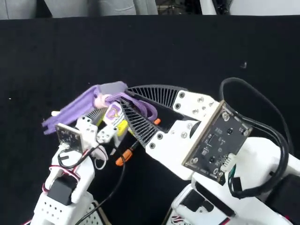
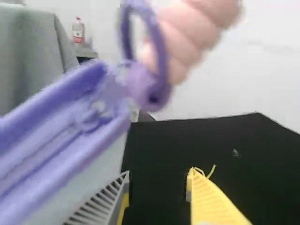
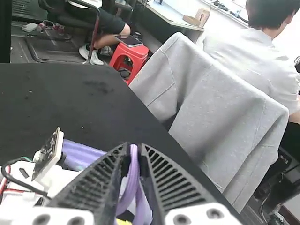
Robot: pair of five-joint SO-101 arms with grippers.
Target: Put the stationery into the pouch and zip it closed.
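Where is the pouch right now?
High view: the pouch is left of centre, held by the right arm, the right gripper shut on its purple loop, an orange pen just below.

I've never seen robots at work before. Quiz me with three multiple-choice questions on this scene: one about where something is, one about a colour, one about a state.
1. Where is the orange-tipped pen?
A. Inside the pouch
B. On the black table, outside the pouch
C. On the grey chair

2. What colour is the pouch?
A. Green
B. Red
C. Purple

3. What is the right gripper with black ribbed fingers doing?
A. Shut on the pouch's strap
B. Wide open over bare table
C. Holding the pen

Answers:
1 B: the pen lies on the table beside the arms.
2 C: the pouch is purple.
3 A: the right gripper pinches the purple strap between its fingers.
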